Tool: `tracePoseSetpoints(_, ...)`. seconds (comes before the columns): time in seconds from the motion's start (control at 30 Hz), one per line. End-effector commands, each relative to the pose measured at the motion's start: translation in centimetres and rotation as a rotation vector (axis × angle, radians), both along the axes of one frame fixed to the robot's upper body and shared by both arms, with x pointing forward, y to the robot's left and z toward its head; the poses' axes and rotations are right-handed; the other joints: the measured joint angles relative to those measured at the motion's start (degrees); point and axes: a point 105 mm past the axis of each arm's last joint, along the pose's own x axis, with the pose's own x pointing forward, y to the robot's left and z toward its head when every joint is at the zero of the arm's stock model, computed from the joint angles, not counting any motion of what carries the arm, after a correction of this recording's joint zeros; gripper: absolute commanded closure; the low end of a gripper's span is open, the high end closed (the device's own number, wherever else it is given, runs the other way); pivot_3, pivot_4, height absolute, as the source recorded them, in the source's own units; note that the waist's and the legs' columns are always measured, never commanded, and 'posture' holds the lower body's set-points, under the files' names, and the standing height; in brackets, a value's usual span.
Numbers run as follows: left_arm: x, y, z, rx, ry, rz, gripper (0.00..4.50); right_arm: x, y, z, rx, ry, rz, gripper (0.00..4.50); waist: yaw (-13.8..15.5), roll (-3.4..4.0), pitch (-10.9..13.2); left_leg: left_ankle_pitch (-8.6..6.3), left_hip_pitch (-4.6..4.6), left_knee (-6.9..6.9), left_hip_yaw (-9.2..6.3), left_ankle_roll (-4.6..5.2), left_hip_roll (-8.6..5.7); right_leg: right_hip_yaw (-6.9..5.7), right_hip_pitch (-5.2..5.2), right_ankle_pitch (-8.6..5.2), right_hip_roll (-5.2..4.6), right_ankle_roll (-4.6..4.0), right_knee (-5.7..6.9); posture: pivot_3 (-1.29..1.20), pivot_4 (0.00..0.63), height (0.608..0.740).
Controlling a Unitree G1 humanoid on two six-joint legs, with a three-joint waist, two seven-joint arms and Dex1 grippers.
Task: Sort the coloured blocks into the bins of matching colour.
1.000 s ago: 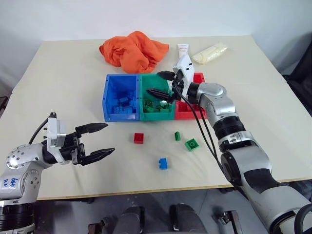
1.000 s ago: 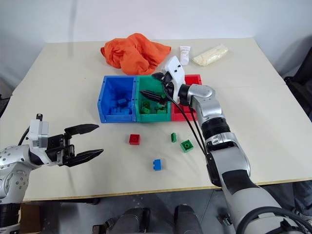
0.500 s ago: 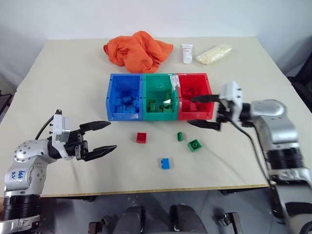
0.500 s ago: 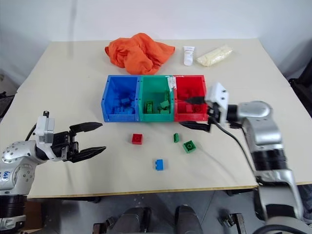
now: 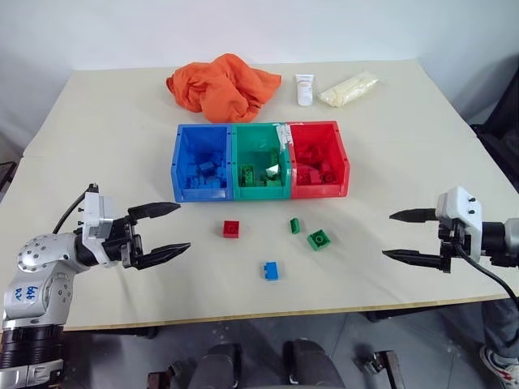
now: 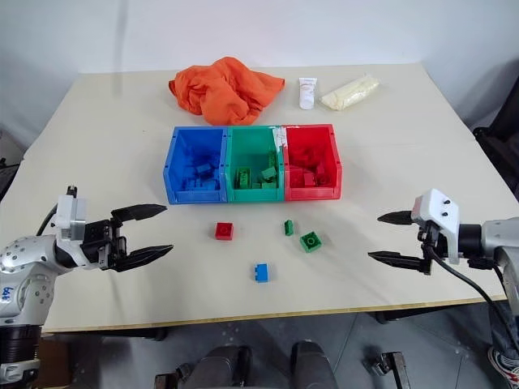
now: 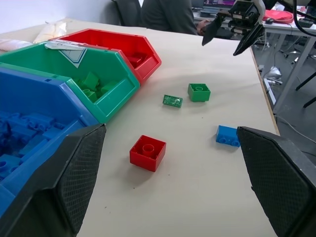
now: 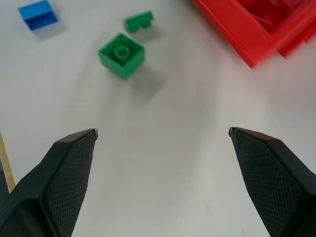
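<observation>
Three joined bins sit mid-table: blue (image 5: 180,162), green (image 5: 258,134) and red (image 5: 344,166), each holding several bricks. In front of them lie a red block (image 5: 231,229), a small green block (image 5: 295,226), a larger green block (image 5: 319,239) and a blue block (image 5: 271,271). My left gripper (image 5: 170,228) hovers open near the table's front left, pointing toward the red block and empty. My right gripper (image 5: 404,236) hangs open and empty at the front right, well clear of the blocks.
An orange cloth (image 5: 220,85) lies at the back behind the bins. Beside it are a white tube (image 5: 304,87) and a pale yellow bag (image 5: 349,87). The table's front edge (image 5: 243,314) runs close below the blue block.
My right gripper has drawn back from over the green bin, past the red bin, out to the front right of the table, still open. The left gripper has stayed in place.
</observation>
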Motion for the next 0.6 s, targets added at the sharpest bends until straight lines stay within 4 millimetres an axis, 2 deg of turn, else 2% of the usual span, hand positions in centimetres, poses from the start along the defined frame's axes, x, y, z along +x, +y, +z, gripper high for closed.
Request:
tracePoseSetpoints(0.03, -0.6, 0.1, 0.8, 0.010, -0.033, -0.002, 0.00, 0.3, 3.6, -0.1, 0.006, -0.006, 0.112, 0.03, 0.06, 0.00, 0.00, 0.00, 0.00, 0.00, 0.00, 0.00, 0.00, 0.00, 0.00, 0.00, 0.00, 0.00, 0.00, 0.00, 0.150, 0.740)
tracePoseSetpoints(0.13, -0.7, -0.2, 0.7, 0.008, -0.032, -0.003, 0.00, 1.2, 6.3, -1.2, -0.008, 0.017, 0.193, 0.03, 0.10, 0.00, 0.00, 0.00, 0.00, 0.00, 0.00, 0.00, 0.00, 0.01, -0.01, 0.00, 0.00, 0.00, -0.01, 0.00, 0.150, 0.740)
tracePoseSetpoints(0.2, -0.9, -0.4, 0.9, -0.001, -0.037, 0.005, 0.00, 2.0, 7.4, -1.8, -0.023, 0.021, 0.221, 0.03, 0.18, 0.01, 0.01, 0.00, -0.02, 0.00, -0.01, 0.00, -0.01, 0.00, -0.04, 0.00, -0.01, 0.00, -0.02, 0.00, 0.150, 0.740)
tracePoseSetpoints(0.5, -2.6, -0.2, 0.7, -0.007, -0.030, 0.063, 0.00, 3.3, 8.4, -4.7, -0.167, 0.084, 0.315, 0.03, 0.61, 0.01, 0.01, -0.03, -0.04, 0.01, -0.03, 0.03, -0.04, -0.01, -0.04, 0.00, -0.03, 0.00, -0.07, 0.00, 0.150, 0.740)
tracePoseSetpoints(0.6, -3.0, -0.2, 0.7, -0.012, -0.025, 0.075, 0.00, 3.6, 8.6, -4.7, -0.158, 0.071, 0.327, 0.97, 0.59, 0.01, 0.01, -0.02, -0.03, 0.02, -0.03, 0.02, -0.02, -0.01, -0.03, 0.00, -0.02, 0.00, -0.06, 0.00, 0.150, 0.740)
